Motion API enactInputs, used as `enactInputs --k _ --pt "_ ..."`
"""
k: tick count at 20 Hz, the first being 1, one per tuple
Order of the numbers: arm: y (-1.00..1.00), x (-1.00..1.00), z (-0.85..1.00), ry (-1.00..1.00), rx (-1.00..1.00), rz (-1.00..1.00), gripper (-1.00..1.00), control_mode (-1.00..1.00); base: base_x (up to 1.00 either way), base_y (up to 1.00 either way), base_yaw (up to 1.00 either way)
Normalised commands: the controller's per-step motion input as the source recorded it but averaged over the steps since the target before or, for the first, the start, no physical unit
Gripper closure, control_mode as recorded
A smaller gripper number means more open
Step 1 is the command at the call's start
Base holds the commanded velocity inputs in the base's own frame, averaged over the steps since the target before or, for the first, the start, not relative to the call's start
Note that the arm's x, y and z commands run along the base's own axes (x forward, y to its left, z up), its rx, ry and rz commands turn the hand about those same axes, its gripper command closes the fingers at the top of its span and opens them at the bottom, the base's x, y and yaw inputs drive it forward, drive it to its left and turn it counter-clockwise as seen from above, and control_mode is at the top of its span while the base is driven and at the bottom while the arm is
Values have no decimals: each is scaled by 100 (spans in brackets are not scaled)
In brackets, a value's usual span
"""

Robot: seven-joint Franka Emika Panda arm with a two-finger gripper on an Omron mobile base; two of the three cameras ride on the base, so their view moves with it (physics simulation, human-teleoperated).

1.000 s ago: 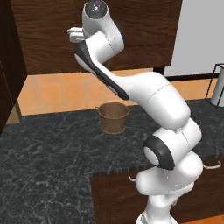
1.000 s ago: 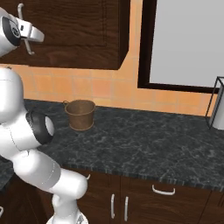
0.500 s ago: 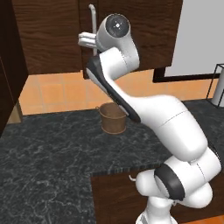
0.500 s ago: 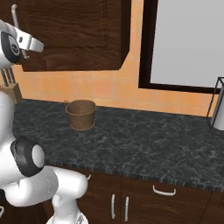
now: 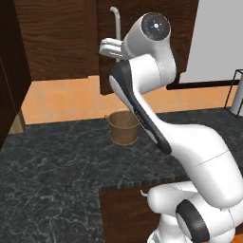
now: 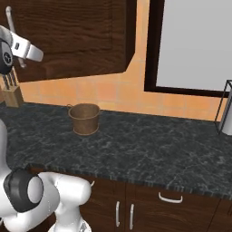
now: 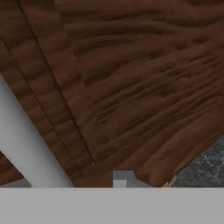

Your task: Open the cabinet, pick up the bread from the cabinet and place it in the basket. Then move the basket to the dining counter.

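My hand is up at the cabinet point(image 5: 57, 42), right against its dark wood-grain door, and my pincer point(image 5: 108, 47) sits at the long silver handle point(image 5: 115, 28), roughly halfway down the bar. From the left base camera the white hand blocks the tips, so I cannot tell from there how the jaws stand. From the right base camera the hand pokes in at the left edge, pressed close to the handle point(image 6: 10, 22) in front of the cabinet point(image 6: 77, 36). Along the hand camera the cabinet point(image 7: 131, 78) door grain runs very near, and the handle point(image 7: 26, 144) crosses as a pale slanted bar at the lower left. 1 grey finger tip point(image 7: 122, 178) peeks up at the bottom edge beside that bar, apart from it; the other tip is hidden, so whether I am spread or pinching the bar, I cannot tell.

Below the cabinet, the basket point(image 5: 124, 127) stands upright on the black speckled desk point(image 5: 52, 166), close to the orange tiled wall. In the right base camera the basket point(image 6: 84, 118) sits below the cabinet's lower edge on the desk point(image 6: 149, 149), its inside looking bare. The cabinet door looks slightly open, its face swung out a little in the left base camera.
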Motion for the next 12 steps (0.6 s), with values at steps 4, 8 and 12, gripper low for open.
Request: enactInputs --k 4,8,12 --pt "-100 -58 -50 -13 1 6 100 -100 0 0 0" --pt "-100 -56 -49 -18 1 6 100 -100 0 0 0" --pt "-100 -47 -56 -5 0 3 100 -100 0 0 0"
